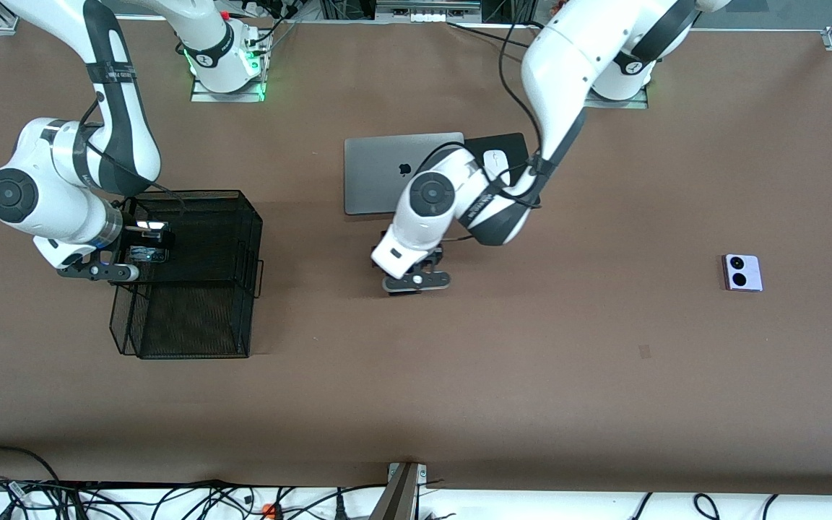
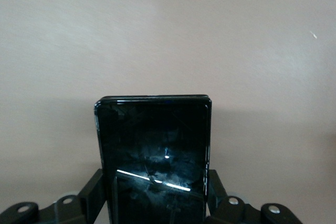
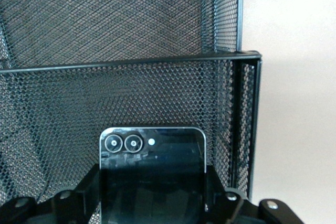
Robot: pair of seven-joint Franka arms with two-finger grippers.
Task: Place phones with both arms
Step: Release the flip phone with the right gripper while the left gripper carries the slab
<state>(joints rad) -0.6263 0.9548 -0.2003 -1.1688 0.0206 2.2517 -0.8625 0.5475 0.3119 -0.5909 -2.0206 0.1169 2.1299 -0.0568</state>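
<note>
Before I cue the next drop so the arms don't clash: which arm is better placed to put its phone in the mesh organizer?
Right. The right gripper holds a black phone over the mesh organizer. The left gripper grips its black phone over bare table near the laptop.

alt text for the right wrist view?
A black phone with two round camera lenses sits between the right gripper fingers, held over a black wire-mesh basket that fills most of the view. Pale table shows beside the basket.
</note>
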